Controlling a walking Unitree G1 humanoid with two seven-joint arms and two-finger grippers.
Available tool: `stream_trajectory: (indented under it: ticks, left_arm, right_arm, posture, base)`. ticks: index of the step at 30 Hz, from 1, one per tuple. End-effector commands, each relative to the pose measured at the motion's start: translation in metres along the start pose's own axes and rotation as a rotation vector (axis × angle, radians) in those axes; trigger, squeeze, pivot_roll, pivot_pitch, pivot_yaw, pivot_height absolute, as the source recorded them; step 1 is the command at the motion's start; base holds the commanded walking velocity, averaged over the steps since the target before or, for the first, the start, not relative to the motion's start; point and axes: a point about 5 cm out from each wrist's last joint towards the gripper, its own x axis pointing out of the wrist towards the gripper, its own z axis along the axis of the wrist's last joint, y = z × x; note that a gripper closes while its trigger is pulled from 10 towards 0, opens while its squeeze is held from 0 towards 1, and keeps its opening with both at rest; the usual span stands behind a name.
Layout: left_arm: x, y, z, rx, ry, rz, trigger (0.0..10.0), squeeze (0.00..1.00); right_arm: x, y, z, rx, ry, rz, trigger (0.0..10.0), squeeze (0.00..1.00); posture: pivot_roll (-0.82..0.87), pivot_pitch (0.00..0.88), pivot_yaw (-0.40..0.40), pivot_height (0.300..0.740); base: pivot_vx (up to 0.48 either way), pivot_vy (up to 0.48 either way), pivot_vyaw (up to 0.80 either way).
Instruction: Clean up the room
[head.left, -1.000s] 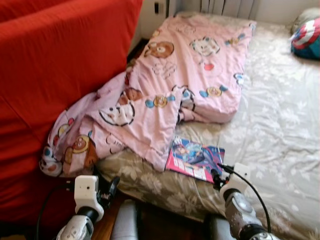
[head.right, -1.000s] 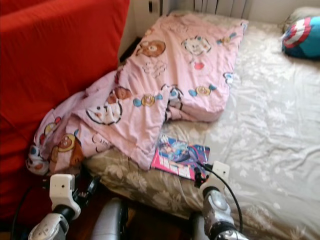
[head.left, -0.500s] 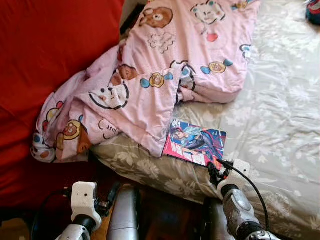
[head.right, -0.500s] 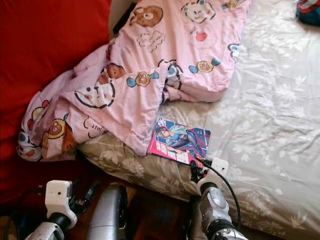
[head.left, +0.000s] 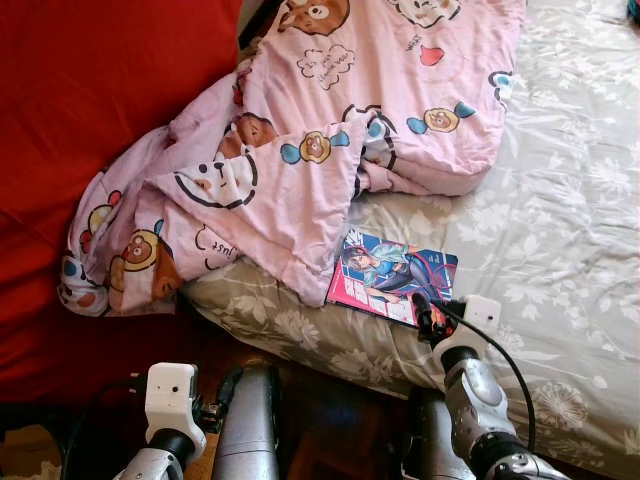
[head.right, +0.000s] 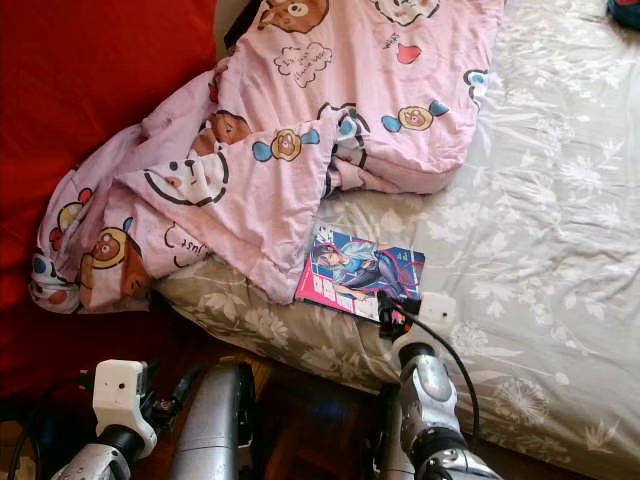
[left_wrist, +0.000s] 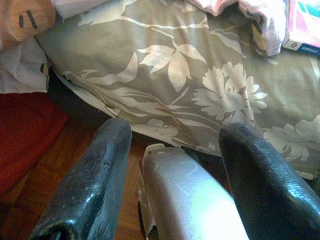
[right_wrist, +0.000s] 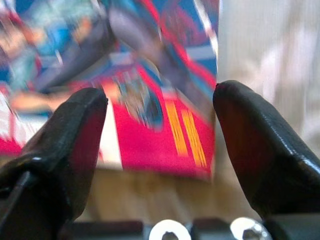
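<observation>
**Ana:** Floral bedsheet (head.left: 560, 230) in grey-olive covers the mattress, with a pink cartoon-print duvet (head.left: 330, 130) bunched toward the red sofa (head.left: 90, 120) and spilling over the bed's side. Where does the comic book (head.left: 393, 277) sit?

**Ben:** Flat on the sheet, close to the mattress edge, its upper corner just beside the duvet's hanging fold. The right gripper (right_wrist: 160, 135) is at its near edge, fingers spread wide on either side of a corner, holding nothing.

**Ana:** What could go wrong?

**Ben:** I'd judge the book is thin and lies flush on soft bedding, so the fingers may slide over the cover or pinch sheet fabric along with it. A push from this side could also shove it under the duvet fold. The right wrist view is blurred, so exact contact is hard to tell.

**Ana:** And room to move?

**Ben:** Open sheet lies to the right and beyond the book. The near edge drops to a wooden floor (left_wrist: 75, 150), which gives a lip to drag the book toward. The left gripper (left_wrist: 175, 165) hangs low by the bed's side, fingers apart and empty, near the robot's own silver leg (head.left: 248, 420).
</observation>
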Motion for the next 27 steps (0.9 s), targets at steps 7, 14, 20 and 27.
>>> stream_trajectory:
  ticks: [7,14,20,27]
  left_arm:
    - [-0.007,0.005,-0.008,0.004,0.051,0.025,10.0,0.0]
    - [-0.007,0.002,-0.004,0.003,0.041,0.024,10.0,0.0]
    - [-0.009,0.0,-0.002,0.0,0.037,0.025,10.0,0.0]
    - [-0.017,0.002,-0.002,0.002,0.045,0.039,10.0,0.0]
  right_arm:
    - [-0.01,-0.009,-0.019,0.013,0.078,-0.059,10.0,0.0]
    - [-0.009,-0.007,-0.02,0.041,0.094,-0.048,10.0,0.0]
    - [-0.007,-0.005,-0.019,0.086,0.096,-0.035,10.0,0.0]
    - [-0.004,0.005,-0.023,0.377,0.113,0.008,10.0,0.0]
  posture:
    - [0.21,0.371,0.038,0.609]
    - [0.21,0.379,0.037,0.609]
    - [0.23,0.384,0.038,0.609]
    - [0.25,0.39,0.041,0.609]
  base:
    - [0.0,0.0,0.0]
    - [0.0,0.0,0.0]
    - [0.0,0.0,0.0]
    - [0.0,0.0,0.0]
